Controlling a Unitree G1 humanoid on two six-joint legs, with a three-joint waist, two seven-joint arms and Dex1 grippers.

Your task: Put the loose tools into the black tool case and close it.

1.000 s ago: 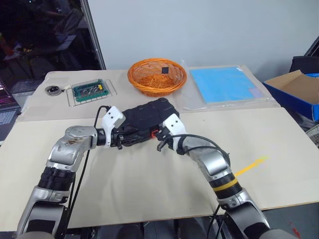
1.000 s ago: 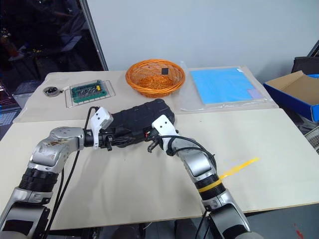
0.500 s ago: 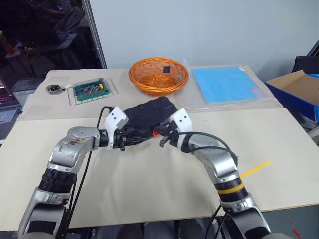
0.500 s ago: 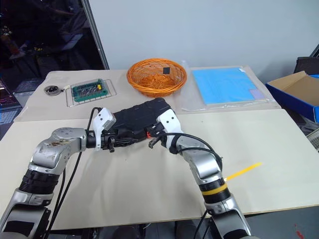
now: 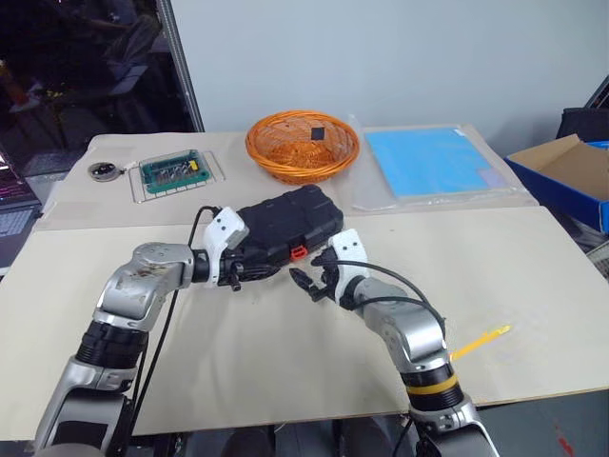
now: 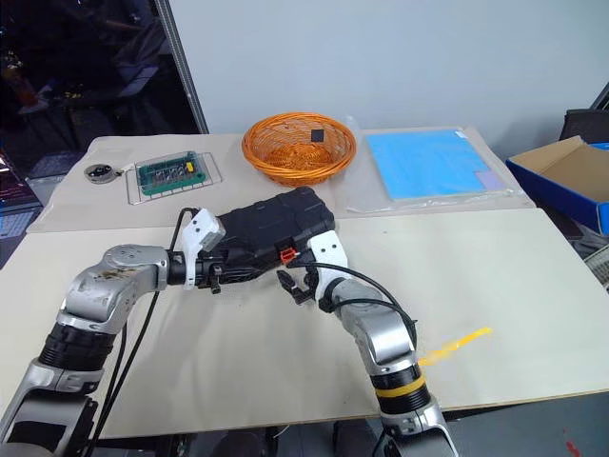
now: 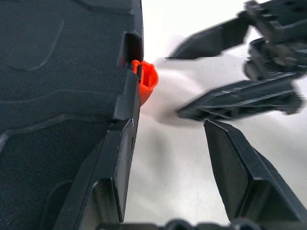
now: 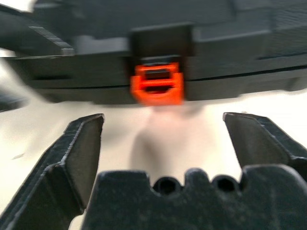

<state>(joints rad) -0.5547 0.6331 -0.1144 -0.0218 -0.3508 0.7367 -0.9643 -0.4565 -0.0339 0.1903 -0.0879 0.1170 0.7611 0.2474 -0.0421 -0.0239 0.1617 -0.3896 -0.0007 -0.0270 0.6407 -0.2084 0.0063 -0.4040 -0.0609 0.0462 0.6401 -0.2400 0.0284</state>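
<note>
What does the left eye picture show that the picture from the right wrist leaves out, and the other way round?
The left eye view takes in the whole table: the orange basket, a blue sheet, a green circuit board, a cardboard box, and the left tool at the case's end. The right wrist view gives a close look at the orange latch face-on, sitting over the seam of the closed halves, with the right tool open just short of it. Both show the black tool case, its latch and the right tool.

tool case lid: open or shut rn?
Shut. The black tool case lies flat, halves meeting along one seam, with the orange latch across it. Whether it is locked: cannot tell.
</note>
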